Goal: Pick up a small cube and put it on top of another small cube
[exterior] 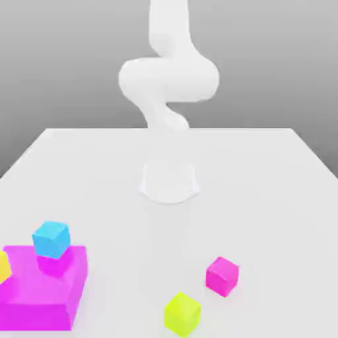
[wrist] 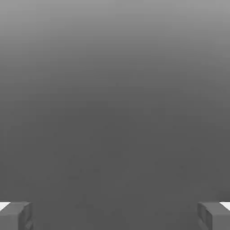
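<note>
A small lime-yellow cube [exterior: 182, 314] sits on the white table near its front edge. Just behind it, toward the exterior view's right, a small magenta-pink cube [exterior: 222, 276] rests a short gap away. The white arm [exterior: 168, 79] rises from its base [exterior: 169, 181] at the table's middle, well behind and above both cubes. In the hand view my gripper [wrist: 115, 216] is open. Its two grey fingertips [wrist: 15, 216] stand far apart, with plain grey background and nothing between them.
At the exterior view's front left lies a large flat magenta block [exterior: 39, 297] with a cyan-blue cube [exterior: 51, 239] on top. An orange-yellow cube [exterior: 3, 267] shows at the left edge beside it. The white table [exterior: 264, 198] stretches wide around the base.
</note>
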Robot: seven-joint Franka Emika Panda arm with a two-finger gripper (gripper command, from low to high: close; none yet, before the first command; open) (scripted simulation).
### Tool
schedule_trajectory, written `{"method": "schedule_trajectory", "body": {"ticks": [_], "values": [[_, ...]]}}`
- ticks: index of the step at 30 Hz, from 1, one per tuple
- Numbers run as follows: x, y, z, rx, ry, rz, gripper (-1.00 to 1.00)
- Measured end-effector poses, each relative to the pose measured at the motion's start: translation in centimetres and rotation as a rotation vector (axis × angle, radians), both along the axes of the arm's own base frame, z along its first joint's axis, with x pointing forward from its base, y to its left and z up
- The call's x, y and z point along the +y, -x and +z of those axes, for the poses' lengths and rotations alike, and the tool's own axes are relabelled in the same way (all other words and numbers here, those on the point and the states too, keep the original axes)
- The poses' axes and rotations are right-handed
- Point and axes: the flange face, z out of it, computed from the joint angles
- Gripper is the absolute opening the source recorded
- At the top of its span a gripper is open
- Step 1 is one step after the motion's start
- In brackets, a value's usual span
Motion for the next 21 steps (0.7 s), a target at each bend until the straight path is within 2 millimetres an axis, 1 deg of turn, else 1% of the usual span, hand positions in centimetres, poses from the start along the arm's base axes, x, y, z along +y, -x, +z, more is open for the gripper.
{"method": "schedule_trajectory", "body": {"ticks": [2, 5, 8, 10, 12, 15, 18, 21], "values": [[0.2, -2.6, -3.5, 0.059, -0.007, -0.053, 0.00], [0.4, -5.9, -8.8, 0.141, -0.020, -0.125, 0.00], [0.3, -8.3, -14.3, 0.220, -0.037, -0.193, 0.00], [0.3, -9.6, -18.2, 0.272, -0.050, -0.236, 0.00], [0.2, -10.5, -22.0, 0.323, -0.066, -0.278, 0.00], [0.2, -11.3, -27.8, 0.400, -0.093, -0.339, 0.00], [0.3, -11.4, -33.5, 0.476, -0.127, -0.399, 0.00], [0.6, -10.8, -39.0, 0.553, -0.167, -0.456, 0.00]]}}
